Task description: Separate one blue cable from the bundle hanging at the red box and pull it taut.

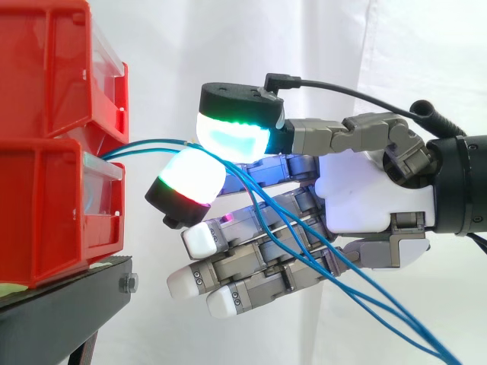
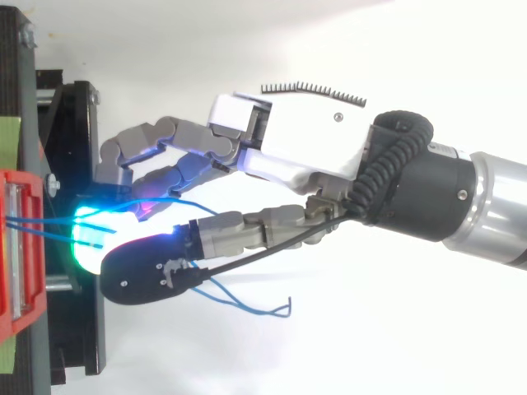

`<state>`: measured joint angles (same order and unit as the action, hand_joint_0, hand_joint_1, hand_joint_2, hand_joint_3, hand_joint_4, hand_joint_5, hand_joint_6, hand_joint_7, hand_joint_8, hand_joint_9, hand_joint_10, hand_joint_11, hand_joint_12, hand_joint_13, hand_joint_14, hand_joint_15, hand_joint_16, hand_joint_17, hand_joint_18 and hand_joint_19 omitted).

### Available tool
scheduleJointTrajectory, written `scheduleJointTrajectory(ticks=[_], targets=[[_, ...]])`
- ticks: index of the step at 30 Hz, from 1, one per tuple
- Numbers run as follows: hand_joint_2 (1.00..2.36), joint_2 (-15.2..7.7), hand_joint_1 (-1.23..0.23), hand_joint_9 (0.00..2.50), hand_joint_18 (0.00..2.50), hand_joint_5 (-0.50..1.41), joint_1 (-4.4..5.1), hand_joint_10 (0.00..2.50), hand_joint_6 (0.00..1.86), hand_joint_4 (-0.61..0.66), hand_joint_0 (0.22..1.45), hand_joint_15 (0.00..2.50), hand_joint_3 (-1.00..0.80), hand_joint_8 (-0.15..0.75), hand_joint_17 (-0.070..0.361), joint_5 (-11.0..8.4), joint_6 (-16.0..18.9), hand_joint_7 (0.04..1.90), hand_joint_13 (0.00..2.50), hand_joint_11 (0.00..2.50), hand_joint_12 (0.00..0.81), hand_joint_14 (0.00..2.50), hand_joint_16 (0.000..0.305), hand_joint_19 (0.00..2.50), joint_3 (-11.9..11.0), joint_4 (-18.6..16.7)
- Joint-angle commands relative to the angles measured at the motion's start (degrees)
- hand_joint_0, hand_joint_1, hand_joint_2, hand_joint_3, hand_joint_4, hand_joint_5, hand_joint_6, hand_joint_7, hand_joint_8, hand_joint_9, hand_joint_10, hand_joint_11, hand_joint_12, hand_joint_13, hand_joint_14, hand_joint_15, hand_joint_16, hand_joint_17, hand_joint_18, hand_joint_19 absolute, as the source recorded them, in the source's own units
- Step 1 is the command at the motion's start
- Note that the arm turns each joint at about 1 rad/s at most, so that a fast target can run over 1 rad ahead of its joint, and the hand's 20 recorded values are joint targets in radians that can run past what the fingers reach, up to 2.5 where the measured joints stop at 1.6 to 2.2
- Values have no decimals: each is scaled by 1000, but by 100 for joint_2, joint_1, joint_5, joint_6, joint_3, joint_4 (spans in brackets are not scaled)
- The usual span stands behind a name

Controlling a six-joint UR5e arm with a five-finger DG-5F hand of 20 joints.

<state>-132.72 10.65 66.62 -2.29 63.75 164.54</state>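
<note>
My robot hand (image 1: 365,190) pinches the blue cable (image 1: 148,143) beside the red box (image 1: 46,213) at left; next I'd draw it rightward, taut.

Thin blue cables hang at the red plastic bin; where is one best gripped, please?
On the level stretch of the thin blue cables just off the red plastic bin, pinched from above and below: there strands lie apart, while further right they droop and cross.
</note>
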Motion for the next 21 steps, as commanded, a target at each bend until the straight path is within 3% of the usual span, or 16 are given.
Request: scheduleJointTrajectory(ticks=[1, 6, 10, 12, 15, 17, 21], targets=[[1014, 0, -801, 771, 577, -205, -2, 15, 815, 213, 665, 202, -301, 318, 77, 0, -26, 1044, 609, 669, 318, 7, 34, 173, -3, -1], [1000, 0, -854, 780, 588, -199, -2, 17, 836, 218, 688, 200, -500, 315, 76, 0, -17, 1050, 618, 681, 316, 7, 34, 171, -3, -1], [1000, 0, -838, 786, 592, -186, -2, 17, 835, 219, 627, 212, -500, 314, 75, 0, -26, 1080, 623, 677, 314, 7, 33, 179, -3, -1], [1000, 0, -766, 808, 600, -179, -2, 16, 832, 231, 540, 230, -500, 323, 79, 0, -26, 1066, 634, 682, 324, 8, 35, 185, -3, -1], [1000, 0, -663, 817, 600, -171, -2, 14, 822, 232, 522, 231, -500, 325, 81, -9, -26, 1069, 638, 688, 330, 8, 36, 195, -3, -1], [1000, 0, -504, 840, 584, -156, -2, 17, 791, 205, 570, 237, -500, 322, 75, 0, -34, 1105, 641, 678, 317, 8, 33, 213, -3, -1], [1004, 0, -563, 848, 580, -153, -2, 17, 781, 177, 620, 236, -450, 318, 74, -9, -34, 1135, 641, 686, 313, 8, 33, 219, -3, -1]])
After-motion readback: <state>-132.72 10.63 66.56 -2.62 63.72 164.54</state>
